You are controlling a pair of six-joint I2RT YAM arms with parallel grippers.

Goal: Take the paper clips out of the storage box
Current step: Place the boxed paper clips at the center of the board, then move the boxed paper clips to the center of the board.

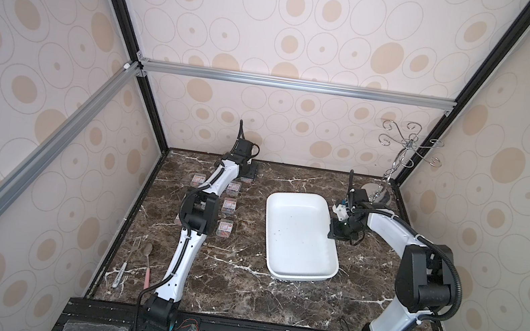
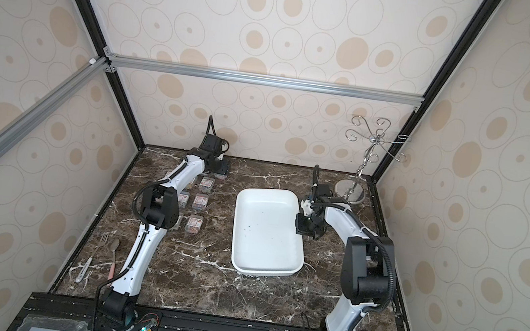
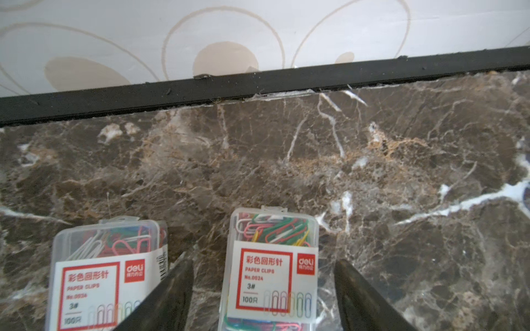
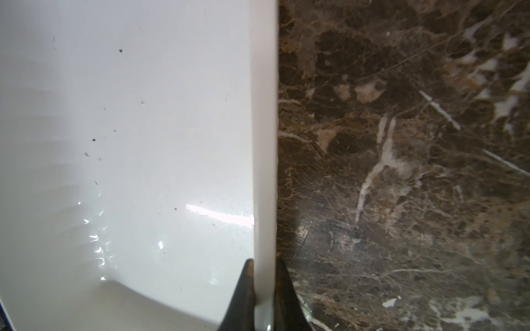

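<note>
left end effector (image 3: pixel 263 262) released, straddling paper clips box (image 3: pixel 271 238) on worktop (image 3: pixel 286 172), not touching. right end effector (image 4: pixel 265 262) clenched on storage box (image 4: pixel 265 143) rim.

— We see two arms, the left arm (image 1: pixel 187 254) and the right arm (image 1: pixel 388 227): white shells, bulky black joints.

— We also see a ribbed black cable (image 1: pixel 456 270) along each. By the mounting rail (image 1: pixel 268 330), coloured wires (image 1: pixel 188 328) hang loose. The left gripper (image 3: pixel 262 261) has dark, tapered fingers (image 3: pixel 166 298).

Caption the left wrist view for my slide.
Open left claw straddles one box of paper clips on the marble table, another box beside it.
</note>
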